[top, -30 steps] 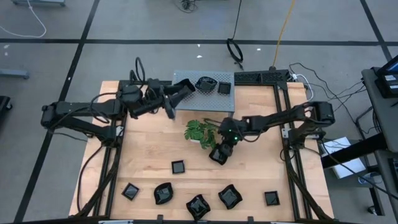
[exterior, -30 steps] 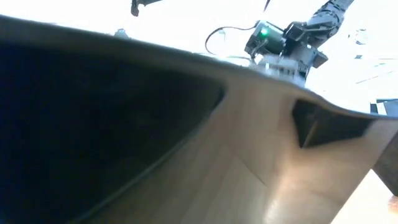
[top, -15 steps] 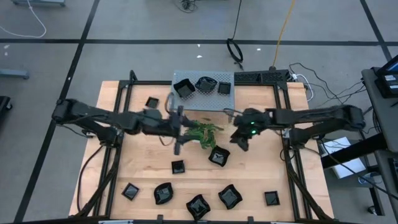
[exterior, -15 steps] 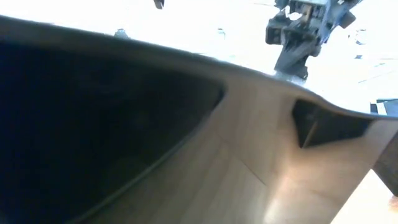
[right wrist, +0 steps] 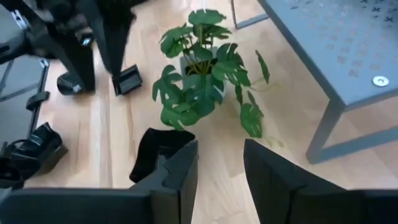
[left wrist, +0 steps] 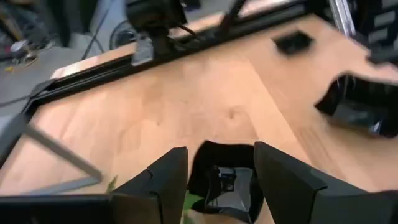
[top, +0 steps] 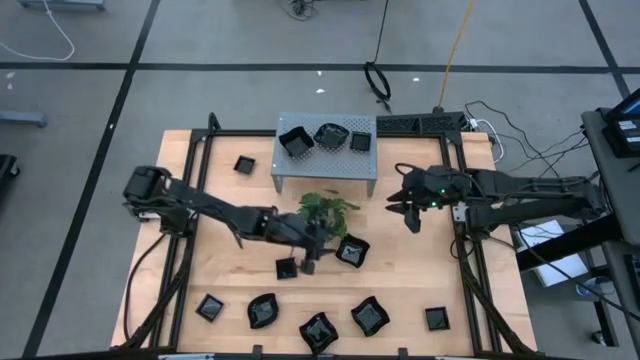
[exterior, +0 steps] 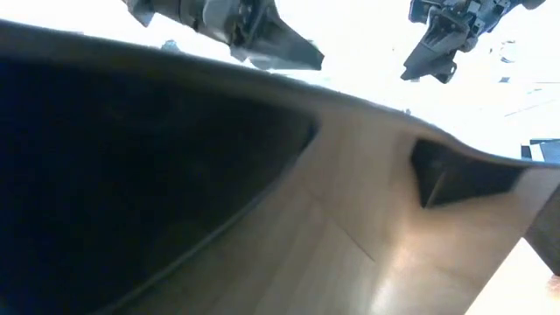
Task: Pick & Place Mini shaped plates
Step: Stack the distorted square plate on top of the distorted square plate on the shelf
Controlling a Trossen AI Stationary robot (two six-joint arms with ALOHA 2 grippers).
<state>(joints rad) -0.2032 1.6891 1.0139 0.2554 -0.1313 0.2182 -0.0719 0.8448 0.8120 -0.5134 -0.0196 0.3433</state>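
Observation:
Black mini shaped plates lie on the wooden table. One (top: pixel 350 251) sits flat by the green plant (top: pixel 325 212), a small square one (top: pixel 286 268) beside it, and several line the near edge (top: pixel 318 331). Three more rest on the grey stand (top: pixel 325 150). My left gripper (top: pixel 311 262) is open, well above the table. In the left wrist view its fingers (left wrist: pixel 168 180) frame the plate by the plant (left wrist: pixel 221 180). I see no touch. My right gripper (top: pixel 411 221) hangs open and empty near the table's right side, raised clear (right wrist: pixel 217 168).
The plant stands just beyond my left gripper, and the stand's legs (right wrist: pixel 323 134) are behind it. Another plate (top: pixel 243 164) lies at the far left. Black frame rails (top: pixel 455 180) run along both sides. Bare wood lies between the plant and the near row.
My right gripper has left a plate flat on the table by the plant. It has risen and drawn back toward the table's right edge. My left gripper has swung from the stand toward the near side, past the plant, going down to that plate. A plate stays on the stand.

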